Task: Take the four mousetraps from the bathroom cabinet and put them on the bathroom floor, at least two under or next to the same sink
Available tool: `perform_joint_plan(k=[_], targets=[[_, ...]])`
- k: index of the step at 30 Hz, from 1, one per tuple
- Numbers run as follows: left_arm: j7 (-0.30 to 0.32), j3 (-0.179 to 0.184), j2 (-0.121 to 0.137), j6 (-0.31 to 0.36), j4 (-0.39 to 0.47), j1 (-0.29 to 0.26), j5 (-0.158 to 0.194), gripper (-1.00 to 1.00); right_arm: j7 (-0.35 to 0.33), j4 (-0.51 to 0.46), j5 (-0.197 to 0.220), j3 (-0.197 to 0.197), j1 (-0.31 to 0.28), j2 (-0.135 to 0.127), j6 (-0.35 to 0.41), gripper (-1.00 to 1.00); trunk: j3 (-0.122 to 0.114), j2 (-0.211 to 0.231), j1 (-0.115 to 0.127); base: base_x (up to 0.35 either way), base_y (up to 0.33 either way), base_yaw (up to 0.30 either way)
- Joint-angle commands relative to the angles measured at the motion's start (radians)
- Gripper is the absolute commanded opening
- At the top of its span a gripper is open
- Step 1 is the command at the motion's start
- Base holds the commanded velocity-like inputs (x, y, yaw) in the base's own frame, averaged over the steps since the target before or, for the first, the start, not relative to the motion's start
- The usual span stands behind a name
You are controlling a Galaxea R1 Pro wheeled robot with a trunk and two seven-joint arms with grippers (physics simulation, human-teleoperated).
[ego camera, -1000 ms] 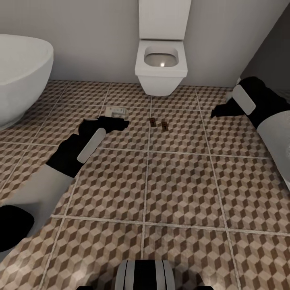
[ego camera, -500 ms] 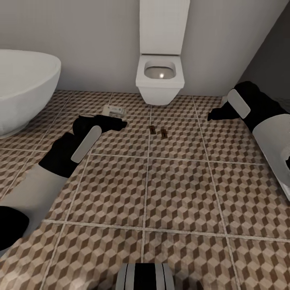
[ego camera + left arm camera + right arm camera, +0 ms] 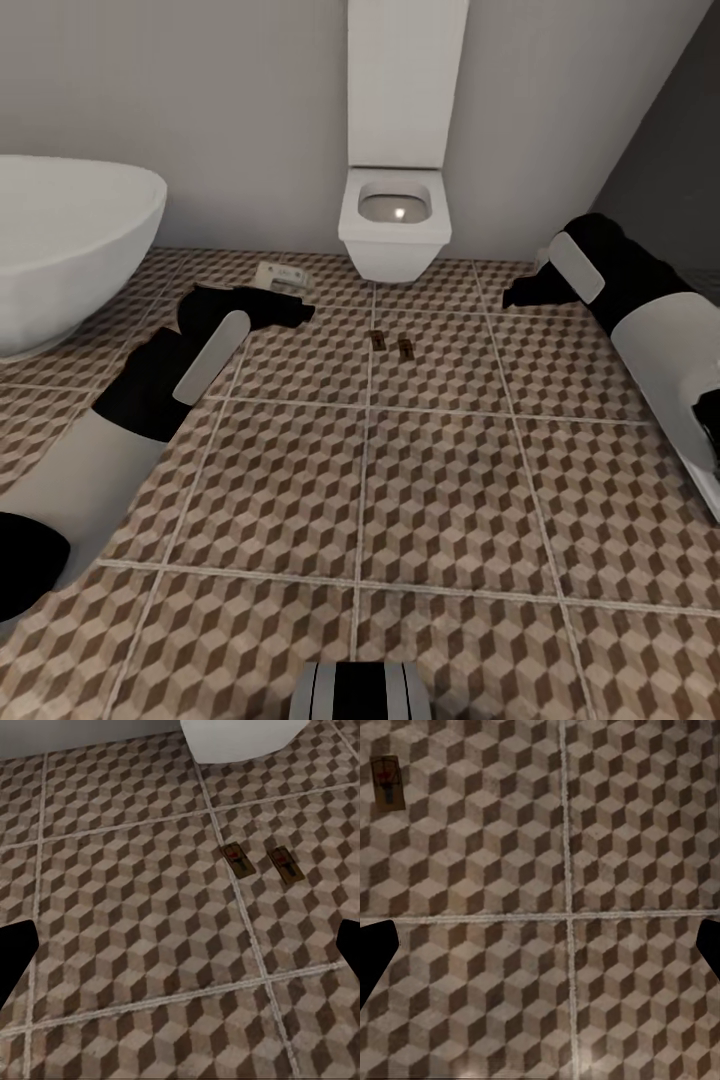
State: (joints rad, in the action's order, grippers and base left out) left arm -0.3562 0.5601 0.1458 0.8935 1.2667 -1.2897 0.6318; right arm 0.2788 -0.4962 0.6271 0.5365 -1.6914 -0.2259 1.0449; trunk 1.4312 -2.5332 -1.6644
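Since the earlier head pictures we see the view pull back and tilt up: toilet [image 3: 395, 225] and tub [image 3: 70, 255] sit smaller and farther, more wall shows (camera motion, the things lie where they lay). Two mousetraps [image 3: 378, 340] [image 3: 405, 348] rest side by side on the bathroom floor [image 3: 440, 480] before the toilet, just apart. The pale piece near the left pincer [image 3: 296, 311] is part of our own gripper; we read no writing on it. Left pincer [image 3: 180, 960] spread wide, empty, above the tiles; right pincer [image 3: 540, 960] likewise released, holding nothing, one trap [image 3: 385, 778] in its view.
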Motion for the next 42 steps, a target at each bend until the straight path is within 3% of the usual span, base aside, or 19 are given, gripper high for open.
perform_joint_plan(k=[1,21,37,42], targets=[[-0.01,0.003,0.001,0.008,0.002,-0.001,0.011,1.0,0.007,-0.001,0.01,0.007,0.005,0.002,0.002,1.0,-0.003,0.0,0.001,0.0,0.0,0.0],[-0.01,-0.002,0.014,0.078,0.007,0.027,0.014,1.0,0.008,-0.037,0.01,0.005,0.078,0.022,0.002,1.0,-0.081,0.005,0.01,0.0,0.0,0.0],[-0.009,-0.101,0.021,0.09,0.01,0.085,0.016,1.0,0.009,-0.046,0.01,0.001,0.112,0.022,0.002,1.0,-0.142,0.008,0.017,0.0,0.0,0.0],[-0.009,-0.117,0.018,0.092,0.014,0.101,0.013,1.0,0.009,-0.046,0.01,0.001,0.116,0.024,0.002,1.0,-0.162,0.01,0.019,0.0,0.0,0.0]])
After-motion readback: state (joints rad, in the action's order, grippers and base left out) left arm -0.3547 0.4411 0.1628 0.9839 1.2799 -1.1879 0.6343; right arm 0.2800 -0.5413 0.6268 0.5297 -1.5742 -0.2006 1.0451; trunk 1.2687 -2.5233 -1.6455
